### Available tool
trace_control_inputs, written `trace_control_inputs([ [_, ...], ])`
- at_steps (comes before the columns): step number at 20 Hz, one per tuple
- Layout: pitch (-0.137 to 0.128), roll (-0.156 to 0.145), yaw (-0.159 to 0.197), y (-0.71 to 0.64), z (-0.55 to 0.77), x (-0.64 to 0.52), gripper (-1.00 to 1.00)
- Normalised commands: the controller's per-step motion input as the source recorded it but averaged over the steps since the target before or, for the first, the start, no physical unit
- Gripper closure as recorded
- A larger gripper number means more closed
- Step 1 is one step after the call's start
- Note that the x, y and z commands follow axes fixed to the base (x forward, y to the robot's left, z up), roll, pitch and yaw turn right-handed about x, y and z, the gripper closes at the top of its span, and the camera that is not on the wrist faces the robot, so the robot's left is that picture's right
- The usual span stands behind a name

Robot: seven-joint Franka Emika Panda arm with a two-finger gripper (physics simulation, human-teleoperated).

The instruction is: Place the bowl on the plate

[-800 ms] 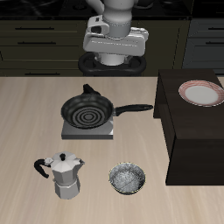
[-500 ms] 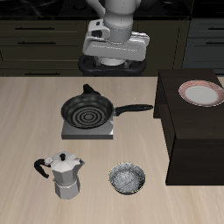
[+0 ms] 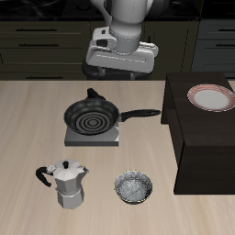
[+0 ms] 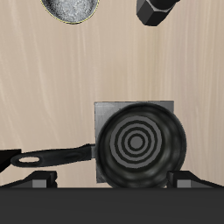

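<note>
Since the earlier frame your end effector has tilted and drifted a little, high at the back of the surface; it is open. Carry it forward past the frying pan to the bowl near the front edge. Come down over its rim squarely. The plate waits on the dark raised block.

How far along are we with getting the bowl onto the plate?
Nothing is done yet. The bowl sits untouched on the table near the front edge, beside the moka pot. The plate is bare on the dark raised block. The gripper hangs high above the pan, holding nothing. Reaching, grasping and carrying all remain.
</note>
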Motion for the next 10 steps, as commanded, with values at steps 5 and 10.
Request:
trace_control_inputs([
  [5,-0.007,-0.024,0.008,-0.04,0.01,0.32,-1.00],
  [10,0.014,0.013,0.005,0.01,-0.01,0.29,-1.00],
])
